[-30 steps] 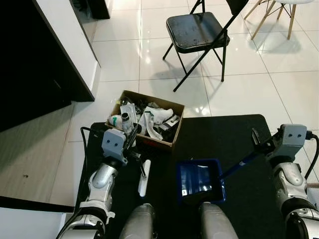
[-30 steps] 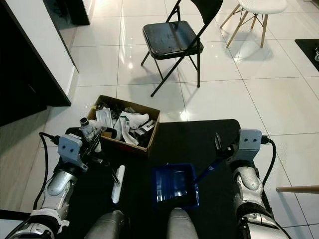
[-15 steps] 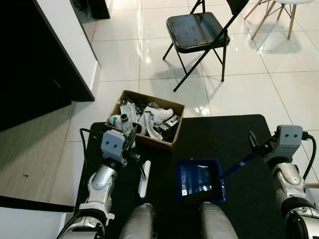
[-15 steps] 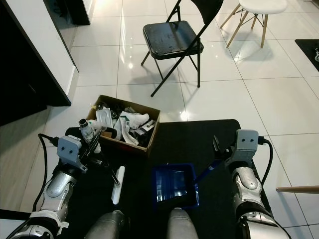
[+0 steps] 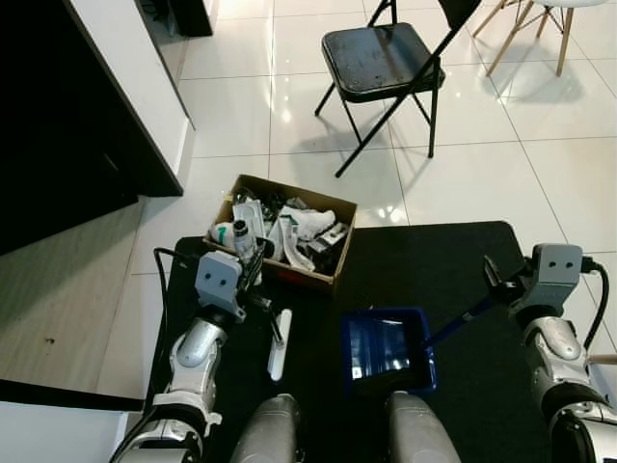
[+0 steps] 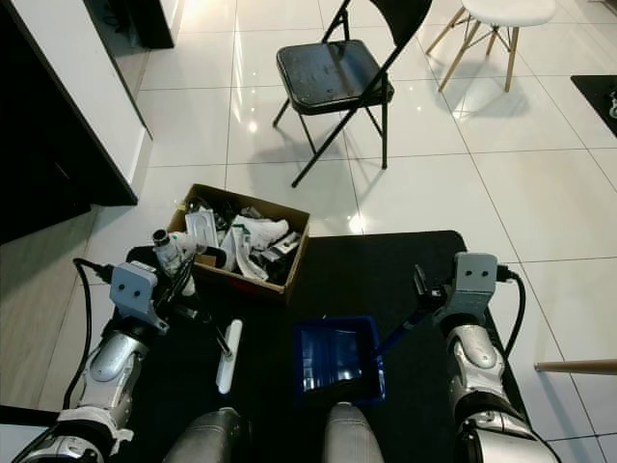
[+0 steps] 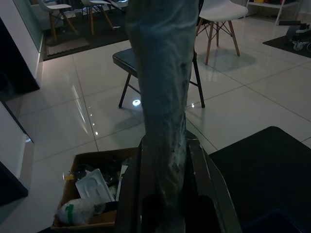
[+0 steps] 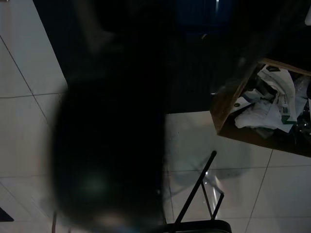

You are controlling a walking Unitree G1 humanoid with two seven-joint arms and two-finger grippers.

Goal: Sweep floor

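Left eye view, floor station. Black mat [image 5: 424, 265] on white tile. Blue dustpan [image 5: 386, 349] flat on the mat, just ahead of the robot's knees. Right gripper [image 5: 496, 280]: fingers open around the dustpan's handle, which runs up and out from the pan to the robot's right. Left gripper [image 5: 258, 275]: fingers clamped on the grey handle of a brush [image 5: 278, 344], whose white head lies on the mat to the pan's left, apart from it. Cardboard box [image 5: 283, 231] of rubbish just beyond the left gripper, at the mat's far-left corner. Folding chair [image 5: 383, 60] well beyond, on the tile.

Handling note, as a judgement: the brush should be drawn across the mat toward the pan's open edge, bristles kept low. The pan's lip should stay pressed flat so that nothing slips under it. Debris on the black mat is too small to make out.
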